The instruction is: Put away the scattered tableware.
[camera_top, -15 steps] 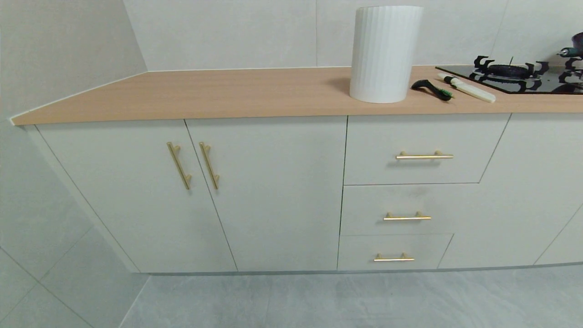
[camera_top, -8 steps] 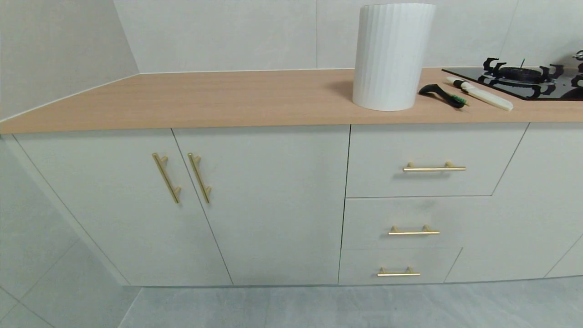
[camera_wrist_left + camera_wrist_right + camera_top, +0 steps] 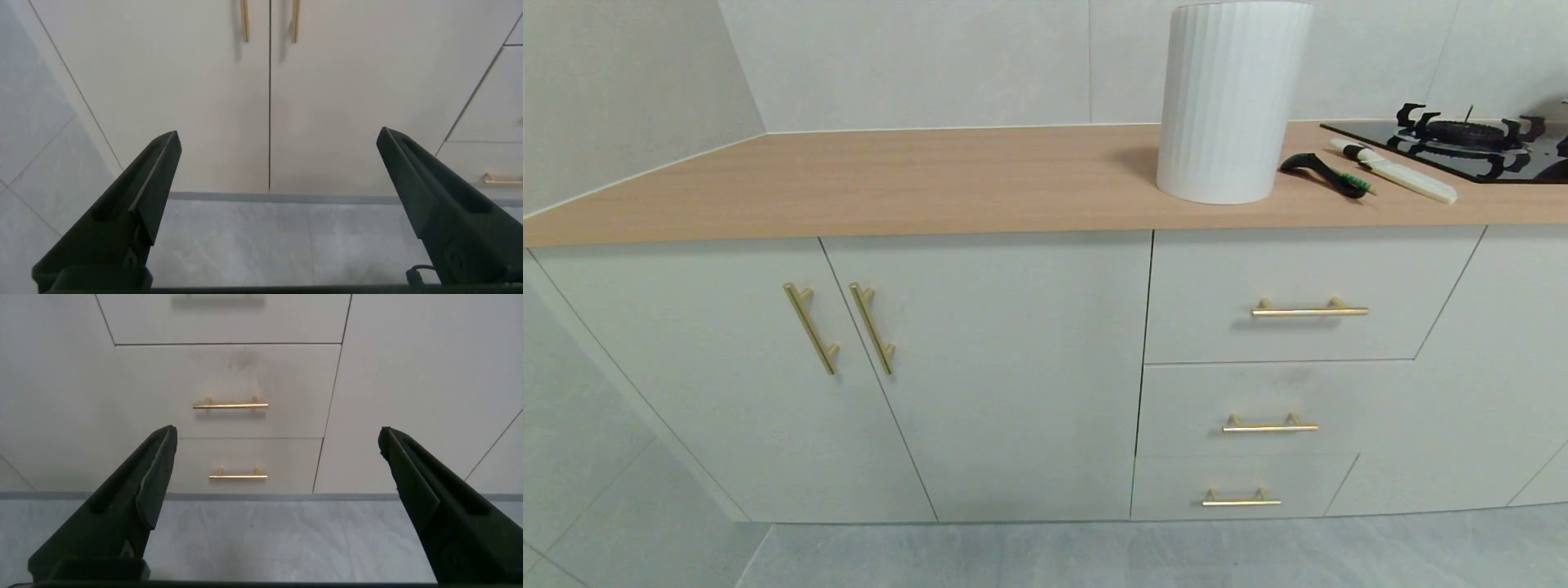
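- Left wrist view had the left gripper (image 3: pixel 276 137) with its two dark fingers (image 3: pixel 139 196) spread wide apart and nothing between them.
- Beyond those fingers stood the closed cabinet doors (image 3: pixel 270 98). Their two gold door handles (image 3: pixel 243 20) hung side by side at the centre seam, and the grey floor (image 3: pixel 270 245) lay below.
- On the other arm, the right gripper (image 3: pixel 276 433) also had its fingers (image 3: pixel 135 490) set wide apart, gripping nothing.
- It faced the drawer stack (image 3: pixel 229 376), all shut, with the middle drawer handle (image 3: pixel 230 404) above the bottom drawer handle (image 3: pixel 238 475).
- From the head view, a wooden countertop (image 3: pixel 890 180) ran above the doors and drawers.
- A tall white ribbed container (image 3: pixel 1229 102) stood upright on it, over the top drawer.
- The scattered tableware lay on the countertop between that container and the hob (image 3: pixel 1470 135).
- A black-handled utensil (image 3: pixel 1323 173) with a green tip lay just beside the container's base.
- A white utensil (image 3: pixel 1401 174) lay close alongside it on the hob side, roughly parallel.
- What kind of utensil each one was could not be told.
- Both pieces rested up on the countertop, while the two grippers faced the cabinet fronts below it.
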